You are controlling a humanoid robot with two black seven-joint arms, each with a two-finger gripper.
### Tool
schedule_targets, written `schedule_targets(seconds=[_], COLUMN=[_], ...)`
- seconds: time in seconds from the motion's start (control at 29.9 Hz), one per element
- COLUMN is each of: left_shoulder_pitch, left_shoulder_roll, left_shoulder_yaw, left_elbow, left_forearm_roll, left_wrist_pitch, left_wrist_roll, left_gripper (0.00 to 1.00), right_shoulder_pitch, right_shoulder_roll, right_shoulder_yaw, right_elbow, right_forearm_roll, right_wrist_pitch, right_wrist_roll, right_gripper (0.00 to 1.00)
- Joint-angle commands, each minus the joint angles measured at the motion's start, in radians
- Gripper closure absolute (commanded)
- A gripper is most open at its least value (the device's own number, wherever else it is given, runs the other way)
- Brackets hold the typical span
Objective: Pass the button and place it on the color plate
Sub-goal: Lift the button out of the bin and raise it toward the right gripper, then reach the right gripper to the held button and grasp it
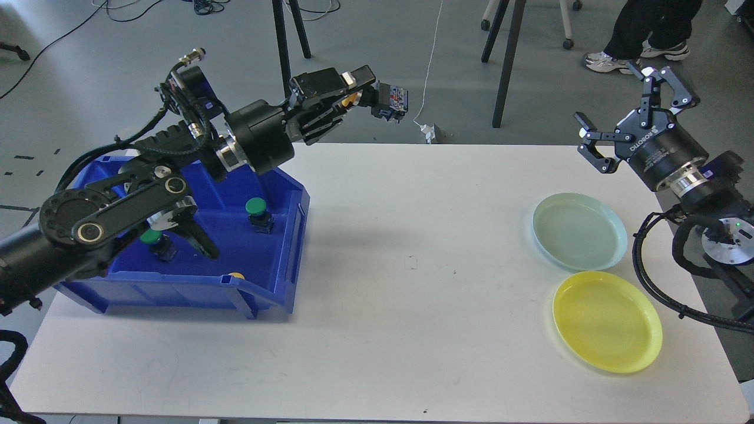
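Observation:
My left gripper [359, 91] is shut on a yellow button [383, 101] with a black body, held high above the table's back edge, right of the blue bin [283, 247]. In the bin lie two green buttons [257, 207] [152, 238] and a yellow one [237, 275] at the front wall. My right gripper [633, 109] is open and empty, raised above the table's far right edge, behind the pale green plate [580, 231]. The yellow plate [608, 321] lies in front of that plate.
Table legs and chair legs stand on the floor behind the table. A person's feet [607, 59] show at the top right. My left arm's links cover the bin's left part.

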Motion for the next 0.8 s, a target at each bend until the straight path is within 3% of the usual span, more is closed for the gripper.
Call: schedule_targets(seconds=[0.0, 0.1, 0.27, 0.4, 0.77], left_shoulder_pitch=[0.007, 0.009, 0.009, 0.009, 0.010], left_shoulder_roll=[-0.021, -0.020, -0.020, -0.021, -0.021], left_shoulder_yaw=[-0.007, -0.007, -0.007, -0.007, -0.009], left_elbow=[0.006, 0.006, 0.006, 0.006, 0.006], left_forearm_roll=[-0.036, -0.064, -0.067, -0.067, -0.068], left_wrist_pitch=[0.008, 0.008, 0.008, 0.006, 0.005], left_wrist_roll=[0.000, 0.000, 0.000, 0.000, 0.000], left_gripper=[0.92, 0.92, 0.92, 0.92, 0.91], right_shoulder_pitch=[-0.005, -0.004, 0.007, 0.016, 0.097], right_shoulder_roll=[0.031, 0.103, 0.207, 0.229, 0.261], right_shoulder_yaw=[-0.010, -0.010, -0.010, -0.012, -0.105], right_elbow=[0.092, 0.175, 0.192, 0.199, 0.191], right_forearm_roll=[-0.029, -0.104, -0.210, -0.211, -0.238], right_wrist_pitch=[0.000, 0.000, 0.000, 0.000, 0.000], right_wrist_roll=[0.001, 0.002, 0.013, 0.033, 0.033], right_gripper=[0.02, 0.02, 0.02, 0.02, 0.02])
